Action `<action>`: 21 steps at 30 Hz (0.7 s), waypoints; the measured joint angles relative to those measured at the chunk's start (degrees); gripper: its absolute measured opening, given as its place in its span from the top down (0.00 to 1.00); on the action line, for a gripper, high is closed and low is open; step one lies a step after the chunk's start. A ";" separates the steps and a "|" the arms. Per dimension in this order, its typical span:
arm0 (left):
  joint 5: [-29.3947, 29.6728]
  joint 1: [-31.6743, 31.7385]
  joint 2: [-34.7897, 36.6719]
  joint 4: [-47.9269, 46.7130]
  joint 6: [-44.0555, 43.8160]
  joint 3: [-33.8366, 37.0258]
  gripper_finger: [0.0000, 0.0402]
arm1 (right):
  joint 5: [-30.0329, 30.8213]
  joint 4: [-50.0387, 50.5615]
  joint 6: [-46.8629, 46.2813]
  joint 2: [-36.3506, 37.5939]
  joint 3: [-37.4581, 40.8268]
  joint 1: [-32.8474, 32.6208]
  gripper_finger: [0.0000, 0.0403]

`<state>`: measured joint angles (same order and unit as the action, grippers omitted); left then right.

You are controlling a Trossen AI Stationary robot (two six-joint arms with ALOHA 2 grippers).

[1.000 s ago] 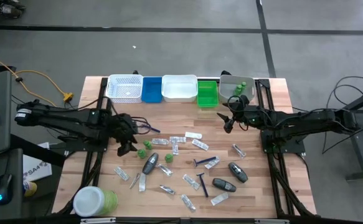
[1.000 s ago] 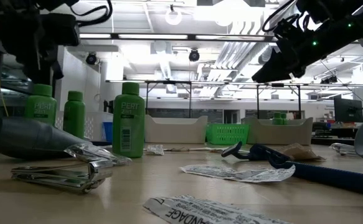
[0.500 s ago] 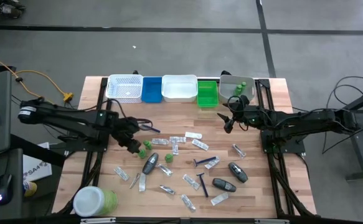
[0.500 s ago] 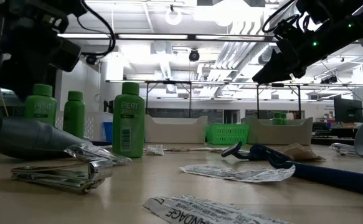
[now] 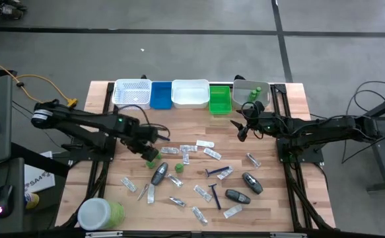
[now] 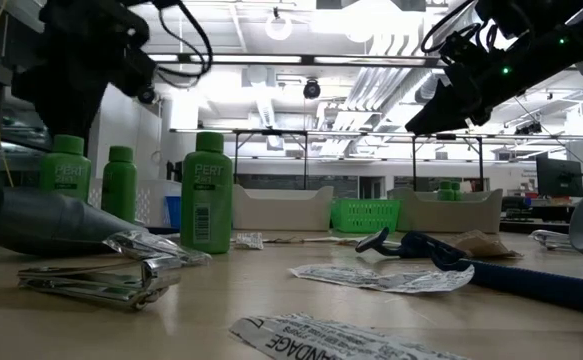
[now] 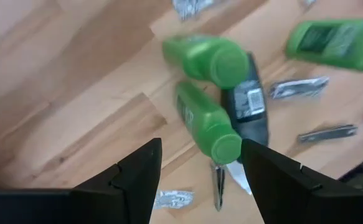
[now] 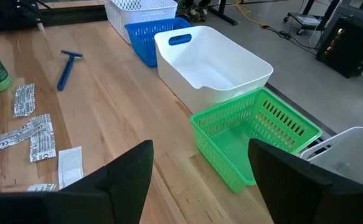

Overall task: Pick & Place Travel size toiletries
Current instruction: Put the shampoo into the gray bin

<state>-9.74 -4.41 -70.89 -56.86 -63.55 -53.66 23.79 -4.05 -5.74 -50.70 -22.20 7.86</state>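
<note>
Left wrist view: two small green bottles lie just ahead of the part-open, empty left pincer.

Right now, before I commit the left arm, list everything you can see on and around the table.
Trays: five in a row at the far edge; white mesh, blue, white, green, pale grey.
Small green bottles: three on the table left of centre, more in the pale grey tray.
Flat sachets: about a dozen, clear or silvery, scattered over the middle.
Dark grey oval pieces: three, mid-table and front right.
Razors: three, blue-purple, one behind the left gripper, two centre front.
Big green jar: one, white lid, front left corner.
Table: one, light wood.
Left gripper: open, over the green bottles.
Right gripper: open, near the green tray.
</note>
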 joint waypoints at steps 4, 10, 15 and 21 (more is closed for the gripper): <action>-0.15 -1.54 -4.35 -1.42 -1.31 -2.46 0.46 | 0.00 0.12 0.38 0.00 0.00 0.00 0.37; 1.51 -3.10 -7.12 -1.88 -3.33 -5.93 0.46 | 0.00 0.31 0.53 0.00 0.00 0.00 0.37; 3.00 -5.80 -8.31 -2.84 -5.88 -6.40 0.46 | 0.00 0.42 1.00 0.00 0.00 0.00 0.37; 11.33 -11.10 -8.30 -4.89 -10.18 -6.41 0.46 | -0.02 0.56 1.03 0.00 0.00 0.02 0.37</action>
<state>1.59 -15.51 -79.19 -61.75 -73.74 -60.07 23.77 -3.50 -4.71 -50.70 -22.20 7.88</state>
